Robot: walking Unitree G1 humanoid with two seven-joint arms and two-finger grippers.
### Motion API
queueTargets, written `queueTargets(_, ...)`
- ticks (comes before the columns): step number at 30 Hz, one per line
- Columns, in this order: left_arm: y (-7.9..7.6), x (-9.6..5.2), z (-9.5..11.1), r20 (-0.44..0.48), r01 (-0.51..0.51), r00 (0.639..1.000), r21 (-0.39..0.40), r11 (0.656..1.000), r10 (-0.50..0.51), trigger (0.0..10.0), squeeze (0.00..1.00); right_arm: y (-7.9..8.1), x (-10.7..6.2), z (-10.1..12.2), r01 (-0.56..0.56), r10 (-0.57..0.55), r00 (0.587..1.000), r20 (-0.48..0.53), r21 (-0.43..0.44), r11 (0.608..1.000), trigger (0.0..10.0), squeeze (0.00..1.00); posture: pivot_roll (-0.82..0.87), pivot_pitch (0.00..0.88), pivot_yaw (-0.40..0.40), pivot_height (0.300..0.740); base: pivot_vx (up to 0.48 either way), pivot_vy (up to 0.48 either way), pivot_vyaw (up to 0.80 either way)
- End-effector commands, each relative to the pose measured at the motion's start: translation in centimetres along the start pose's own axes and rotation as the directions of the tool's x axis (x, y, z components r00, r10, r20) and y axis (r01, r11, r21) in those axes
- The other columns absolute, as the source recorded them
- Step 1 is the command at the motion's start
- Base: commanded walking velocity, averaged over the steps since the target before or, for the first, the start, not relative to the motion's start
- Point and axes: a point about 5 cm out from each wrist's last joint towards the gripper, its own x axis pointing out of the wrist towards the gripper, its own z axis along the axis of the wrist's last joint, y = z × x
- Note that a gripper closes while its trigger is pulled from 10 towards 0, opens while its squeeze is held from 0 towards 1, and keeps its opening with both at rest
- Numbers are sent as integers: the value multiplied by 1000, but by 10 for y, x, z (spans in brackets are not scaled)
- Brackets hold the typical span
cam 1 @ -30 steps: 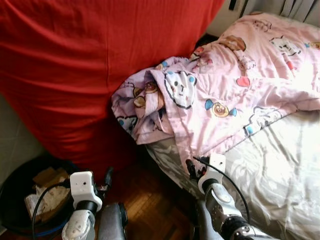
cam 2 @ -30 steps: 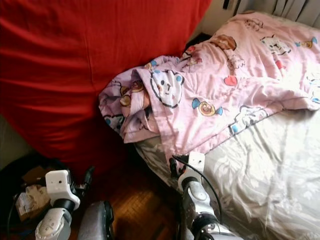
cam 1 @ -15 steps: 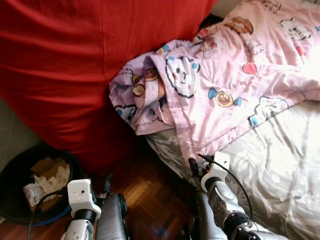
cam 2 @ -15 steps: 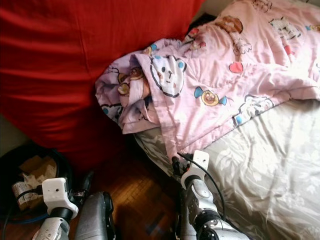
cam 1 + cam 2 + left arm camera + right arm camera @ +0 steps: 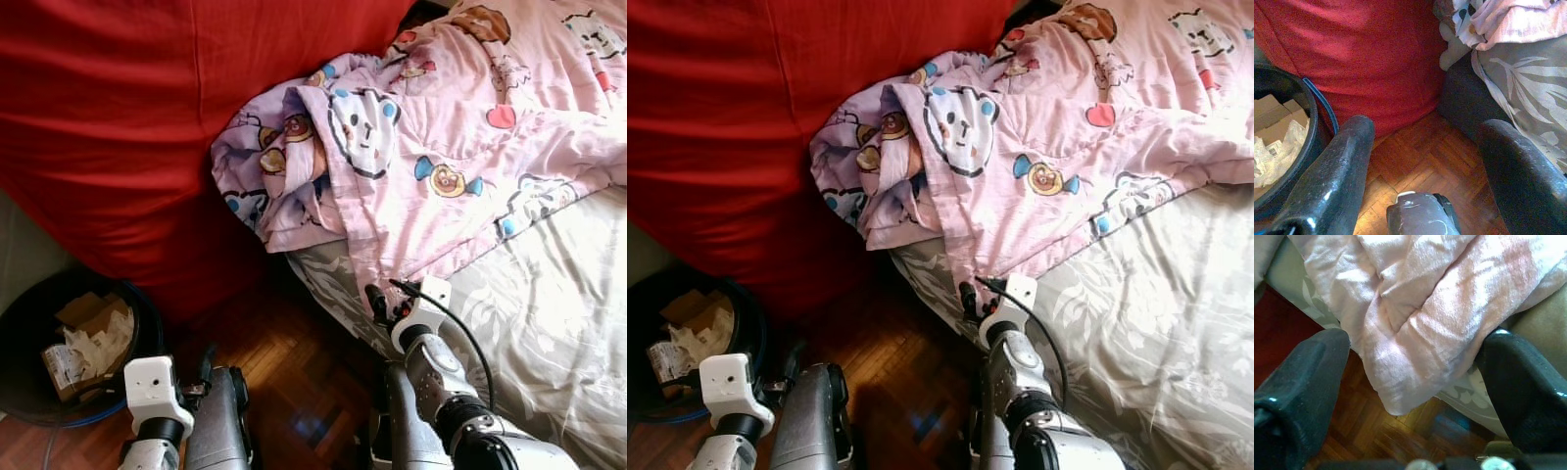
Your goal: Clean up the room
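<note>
Both arms are silver-grey metal with rounded, glossy segments. The left arm point(image 5: 157, 446) ends in a white, boxy wrist block with small dark screw holes on its face, seated on a black ribbed collar; a thin black cable runs off its left side. The right arm point(image 5: 441, 377) carries a similar white block, with a black cable looping from it back along the forearm, and a black ring joint nearer the body. The left gripper point(image 5: 1422, 161) has two long black fingers point(image 5: 1334, 181), glossy and faintly speckled, with a separate grey rounded part of the robot beyond them. The right gripper point(image 5: 1410, 382) has matching glossy black fingers point(image 5: 1298, 382).
</note>
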Motion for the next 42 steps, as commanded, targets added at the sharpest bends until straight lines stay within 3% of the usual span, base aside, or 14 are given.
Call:
queueTargets(1,0,-7,-6,-41,-3,999,1,1000,3,10000,0,-1,-2,-10,10,-10,999,-46,3,1000,10000,0,140,341,-40,570,0,0,0)
queueTargets(10,-1,-15,-5,-55,-10,998,1,1000,10,10000,0,-1,-1,-8,6,-4,999,-42,40,999,10000,0,158,364,-45,570,0,0,0)
queueTargets(12,0,-17,-6,-57,-15,998,2,1000,15,10000,0,1,-1,-7,-1,3,999,-42,37,999,3020,0,162,367,-47,570,0,0,0)
queueTargets(13,1,-18,-7,-61,-19,998,6,1000,20,10000,0,3,0,-6,-11,12,999,-39,40,999,0,0,162,367,-47,570,0,0,0)
queueTargets(42,1,-16,-10,-70,-35,997,26,999,37,10000,0,9,2,-4,-50,51,998,-43,35,998,0,0,157,367,-71,570,0,0,0)
